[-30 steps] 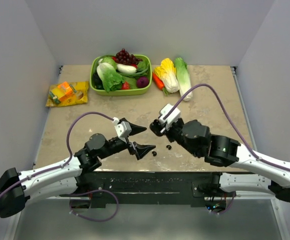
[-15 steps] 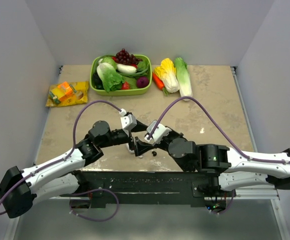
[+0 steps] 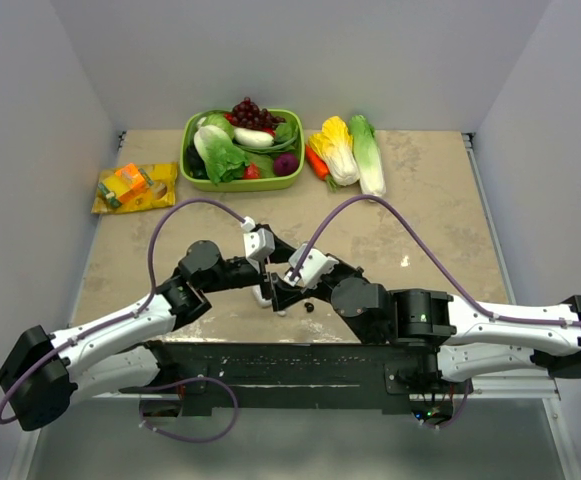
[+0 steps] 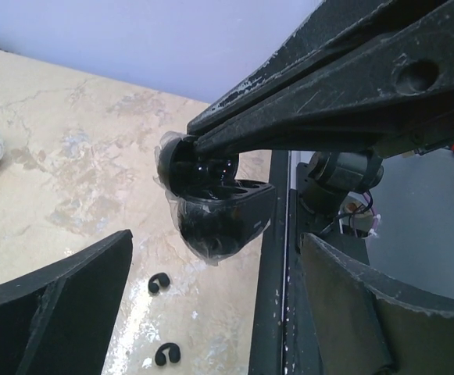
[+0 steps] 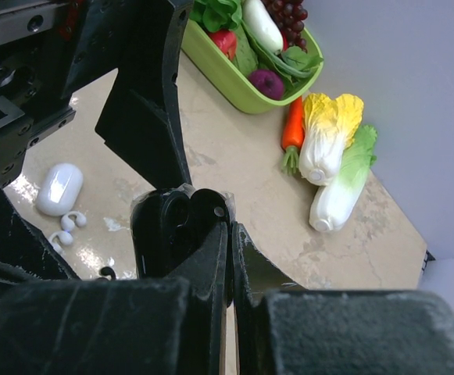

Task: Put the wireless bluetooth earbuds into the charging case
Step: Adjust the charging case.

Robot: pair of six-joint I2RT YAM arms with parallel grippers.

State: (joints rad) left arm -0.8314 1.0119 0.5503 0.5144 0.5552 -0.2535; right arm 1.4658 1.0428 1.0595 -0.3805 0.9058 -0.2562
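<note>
The wireless bluetooth earbuds are tiny hooked pebbles. In the left wrist view two black ones (image 4: 159,283) lie on the table (image 3: 420,200) at about 7 o'clock of the black charging case (image 4: 215,215). In the right wrist view a white pair (image 5: 65,229) sits just beside a white charging case (image 5: 58,187). The black case hangs open, its lid pinched between the closed fingers of the right gripper (image 5: 228,234). Crinkled clear film seems to wrap its body. The left gripper (image 4: 217,238) stands spread wide with nothing in it, one finger on either side of the case and apart from it. Whether a bud sits in the case's wells cannot be told; they show only dark gloss. From above, both wrists cover the case, and only one black bud (image 3: 310,307) peeks out at their 4 o'clock. The black front rail (image 4: 277,273) runs just beside the case, so the near edge at 6 o'clock is tight. Bare tabletop opens toward 2 and 3 o'clock. Well away sit a green basket (image 3: 242,186) at 11 o'clock, cabbages (image 3: 355,150) at 1 o'clock and a snack packet (image 3: 135,187) at 10 o'clock.
</note>
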